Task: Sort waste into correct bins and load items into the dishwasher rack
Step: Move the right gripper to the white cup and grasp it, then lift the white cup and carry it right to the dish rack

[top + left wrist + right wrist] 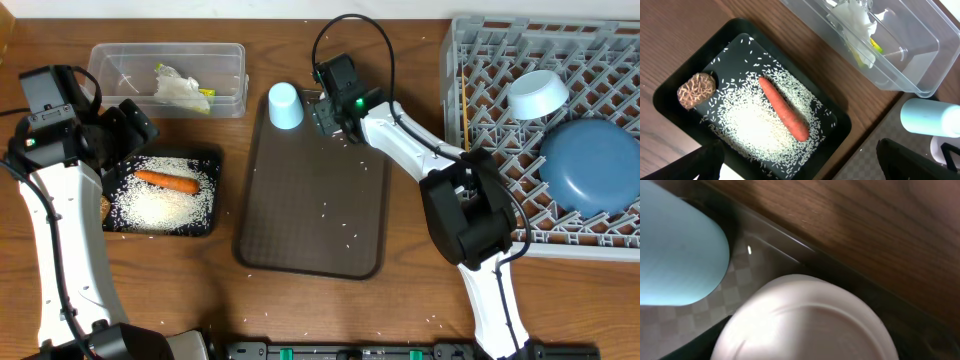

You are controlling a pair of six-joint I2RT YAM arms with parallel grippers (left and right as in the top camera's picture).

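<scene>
Nearest, low in the right wrist frame, sat the small white cup (805, 325), with the light-blue cup (675, 250) just beside it at upper left. We judged the right gripper (326, 108) should straddle it squarely and spare that neighbour; its jaws were apart. Overhead hid this cup beneath the gripper. At far left, the left gripper (802, 160) hung spread wide over the black tray (735, 25).

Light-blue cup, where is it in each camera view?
Overhead: light-blue cup upper centre, on the brown tray, top-left corner.
Left wrist: light-blue cup at right edge, mid-height.
Right wrist: light-blue cup fills upper left.
Shared landmark: brown tray, checkered surface, in all three.
</scene>
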